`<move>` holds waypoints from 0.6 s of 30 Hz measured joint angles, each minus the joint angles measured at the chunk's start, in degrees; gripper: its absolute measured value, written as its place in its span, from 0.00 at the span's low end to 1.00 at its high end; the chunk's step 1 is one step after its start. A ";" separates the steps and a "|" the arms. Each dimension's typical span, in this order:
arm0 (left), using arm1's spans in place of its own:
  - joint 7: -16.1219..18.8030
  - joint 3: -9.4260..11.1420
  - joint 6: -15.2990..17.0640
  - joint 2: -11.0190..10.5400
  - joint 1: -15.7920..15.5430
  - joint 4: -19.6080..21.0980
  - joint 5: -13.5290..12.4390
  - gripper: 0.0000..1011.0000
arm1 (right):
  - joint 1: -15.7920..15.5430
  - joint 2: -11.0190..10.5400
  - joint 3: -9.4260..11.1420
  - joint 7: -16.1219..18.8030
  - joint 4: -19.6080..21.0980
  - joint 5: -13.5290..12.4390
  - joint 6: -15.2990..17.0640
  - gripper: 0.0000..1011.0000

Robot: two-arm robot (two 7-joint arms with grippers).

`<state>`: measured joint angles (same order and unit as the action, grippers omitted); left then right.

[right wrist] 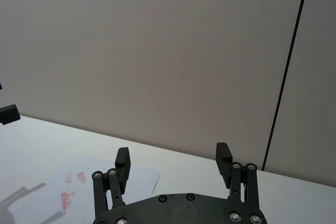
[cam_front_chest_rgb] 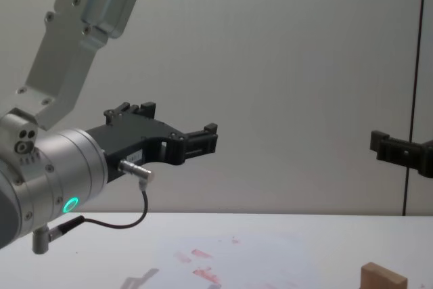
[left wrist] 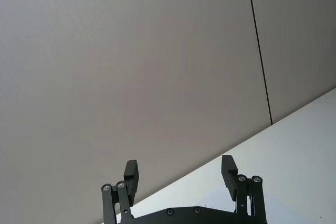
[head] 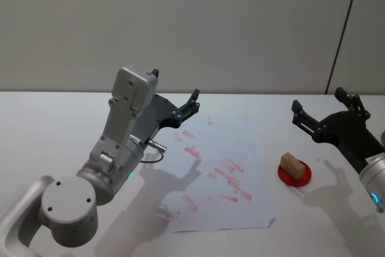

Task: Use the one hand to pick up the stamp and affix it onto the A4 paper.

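The stamp (head: 292,163) is a small tan wooden block standing on a round red pad (head: 302,178) to the right of the A4 paper (head: 240,142); the chest view shows the stamp (cam_front_chest_rgb: 383,278) low at the right. The white paper carries several red marks. My right gripper (head: 319,102), the hand, hovers open above the table behind and to the right of the stamp, holding nothing. In its wrist view the right gripper (right wrist: 173,161) points at the wall with the paper (right wrist: 110,179) below. My left gripper (head: 192,102) hangs open over the paper's far left corner, its fingers (left wrist: 131,174) spread.
The white table (head: 48,124) extends left of the paper, with the left arm's grey body (head: 114,161) over its near left part. A grey wall (head: 198,22) stands behind the table. In the chest view the left gripper (cam_front_chest_rgb: 211,139) and right gripper (cam_front_chest_rgb: 382,145) are raised.
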<state>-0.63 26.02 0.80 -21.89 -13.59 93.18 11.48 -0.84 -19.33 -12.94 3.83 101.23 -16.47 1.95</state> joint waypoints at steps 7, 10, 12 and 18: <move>0.00 0.00 0.00 0.00 0.00 0.00 0.00 0.99 | 0.00 0.00 0.00 0.00 0.00 0.00 0.00 0.99; 0.00 0.00 0.00 0.00 0.00 0.00 0.00 0.99 | 0.00 0.00 0.00 0.00 -0.01 0.00 0.00 0.99; 0.00 0.00 0.00 0.00 0.00 0.00 0.00 0.99 | 0.00 0.00 0.00 0.00 -0.01 0.00 0.01 0.99; 0.00 0.00 0.00 0.00 0.00 0.00 0.00 0.99 | 0.00 0.00 0.00 0.00 -0.01 0.00 0.00 0.99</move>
<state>-0.63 26.03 0.80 -21.89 -13.59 93.18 11.48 -0.84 -19.33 -12.94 3.83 101.23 -16.47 1.95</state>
